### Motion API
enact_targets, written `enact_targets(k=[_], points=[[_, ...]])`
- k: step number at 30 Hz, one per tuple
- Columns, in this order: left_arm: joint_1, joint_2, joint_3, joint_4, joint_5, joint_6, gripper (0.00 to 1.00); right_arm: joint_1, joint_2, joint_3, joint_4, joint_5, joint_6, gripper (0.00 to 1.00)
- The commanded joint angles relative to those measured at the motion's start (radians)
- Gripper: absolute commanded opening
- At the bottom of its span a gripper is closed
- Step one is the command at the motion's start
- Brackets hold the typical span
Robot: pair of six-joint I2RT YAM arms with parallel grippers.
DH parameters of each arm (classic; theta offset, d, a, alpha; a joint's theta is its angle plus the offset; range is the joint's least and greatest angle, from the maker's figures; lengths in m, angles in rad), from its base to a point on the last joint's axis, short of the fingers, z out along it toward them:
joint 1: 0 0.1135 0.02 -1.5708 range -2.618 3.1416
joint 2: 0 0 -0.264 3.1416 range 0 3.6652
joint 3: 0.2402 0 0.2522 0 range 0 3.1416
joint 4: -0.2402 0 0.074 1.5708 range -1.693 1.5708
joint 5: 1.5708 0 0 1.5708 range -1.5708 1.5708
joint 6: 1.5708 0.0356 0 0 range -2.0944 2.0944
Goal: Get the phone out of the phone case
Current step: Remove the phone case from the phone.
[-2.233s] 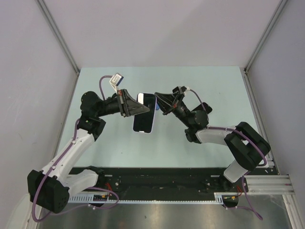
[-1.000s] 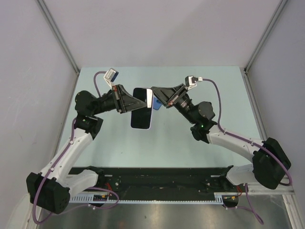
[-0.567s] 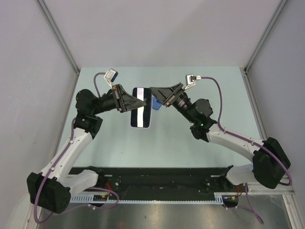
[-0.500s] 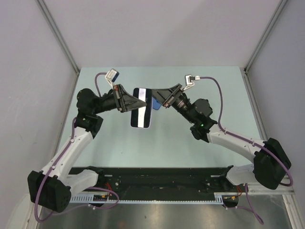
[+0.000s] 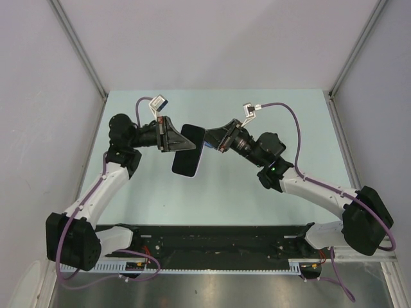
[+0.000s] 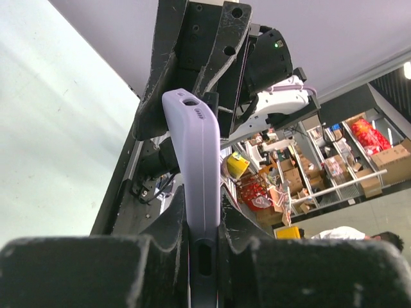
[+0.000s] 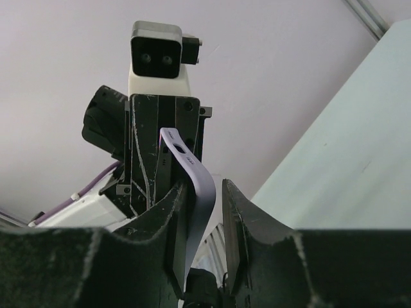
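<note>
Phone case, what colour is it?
The phone case is pale purple, like lilac. The left wrist view shows it best.

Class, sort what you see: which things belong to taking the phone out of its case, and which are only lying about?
Belong to the job: phone, phone case, left gripper, right gripper, only the left one gripping the cased phone in mid-air.

Only lying about: table, storeroom shelves in the background.
</note>
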Motion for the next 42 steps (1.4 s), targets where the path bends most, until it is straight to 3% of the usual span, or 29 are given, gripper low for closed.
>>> enact_targets(k=[1,4,6,8,9,11,14,15,16,18,19,22,25,28,31,32,35,37,42], points=[[-0.063,0.008,0.083,0.332,-0.147,0.027,0.00,0.157,0.153,-0.100,-0.546,-0.447,-0.176,0.29],[-0.064,0.040,0.077,0.344,-0.149,0.032,0.00,0.181,0.174,-0.097,-0.477,-0.479,-0.153,0.29],[-0.063,0.060,0.070,0.355,-0.149,0.032,0.00,0.186,0.193,-0.100,-0.426,-0.487,-0.125,0.24],[-0.064,0.087,0.066,0.364,-0.141,0.027,0.00,0.189,0.203,-0.100,-0.401,-0.488,-0.105,0.02],[-0.064,0.097,0.063,0.362,-0.138,0.026,0.00,0.189,0.205,-0.100,-0.403,-0.464,-0.097,0.00],[-0.063,0.115,0.054,0.358,-0.138,0.029,0.00,0.189,0.196,-0.100,-0.417,-0.430,-0.088,0.00],[-0.063,0.132,0.046,0.326,-0.136,0.050,0.02,0.168,0.138,-0.098,-0.519,-0.262,-0.073,0.00],[-0.063,0.135,0.043,0.310,-0.135,0.055,0.07,0.161,0.113,-0.098,-0.620,-0.131,-0.070,0.00],[-0.064,0.138,0.040,0.307,-0.132,0.056,0.22,0.155,0.055,-0.100,-0.663,-0.072,-0.062,0.00],[-0.063,0.150,0.032,0.309,-0.120,0.058,0.36,0.138,-0.005,-0.100,-0.761,0.055,-0.051,0.00],[-0.064,0.154,0.029,0.307,-0.116,0.058,0.54,0.134,-0.060,-0.100,-0.783,0.091,-0.041,0.00],[-0.063,0.172,0.031,0.300,-0.110,0.060,0.81,0.108,-0.164,-0.098,-0.866,0.211,-0.008,0.00],[-0.064,0.178,0.035,0.280,-0.101,0.056,0.96,0.085,-0.229,-0.098,-0.963,0.303,0.006,0.00],[-0.061,0.171,0.052,0.170,-0.124,0.119,1.00,0.049,-0.286,-0.089,-1.055,0.332,-0.007,0.00],[-0.055,0.146,0.093,-0.062,-0.181,0.280,1.00,0.029,-0.280,-0.040,-1.191,0.375,-0.047,0.00],[-0.052,0.138,0.104,-0.172,-0.207,0.306,1.00,0.032,-0.257,-0.022,-1.260,0.427,-0.054,0.00],[-0.046,0.102,0.126,-0.281,-0.245,0.346,1.00,0.077,-0.206,0.055,-1.383,0.557,-0.067,0.00],[-0.047,0.077,0.133,-0.321,-0.276,0.380,1.00,0.095,-0.160,0.092,-1.401,0.579,-0.079,0.00],[-0.044,0.006,0.189,-0.599,-0.388,0.513,1.00,0.112,-0.013,0.208,-1.455,0.611,-0.137,0.00]])
